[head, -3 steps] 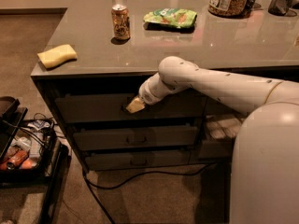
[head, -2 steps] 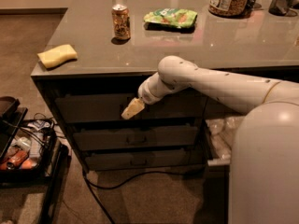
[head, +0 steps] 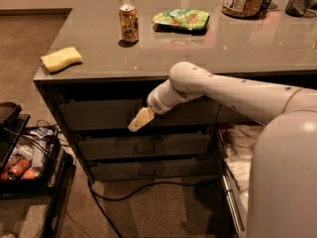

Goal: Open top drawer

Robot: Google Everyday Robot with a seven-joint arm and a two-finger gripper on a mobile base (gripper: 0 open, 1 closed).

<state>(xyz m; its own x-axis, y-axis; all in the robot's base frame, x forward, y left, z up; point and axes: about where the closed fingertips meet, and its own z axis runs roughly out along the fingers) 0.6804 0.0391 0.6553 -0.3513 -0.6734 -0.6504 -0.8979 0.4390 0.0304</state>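
top drawer [head: 94, 114] horizontal, tool [head: 140, 120] at front

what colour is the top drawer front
The top drawer is matte grey, seen in the camera view; the gripper is at its front.

Pale tan gripper [head: 140, 120] at matte grey top drawer [head: 99, 114]; yellow rectangular sponge [head: 61, 59] left; orange metal can [head: 128, 24], green crinkled packet [head: 181, 19] far, glossy grey countertop [head: 223, 46].

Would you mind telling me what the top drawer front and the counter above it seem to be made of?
The top drawer front looks like matte grey laminate or painted board: it is flat, with no shine. The counter looks like polished stone or similar: it mirrors lights. The gripper hangs before the drawer's middle.
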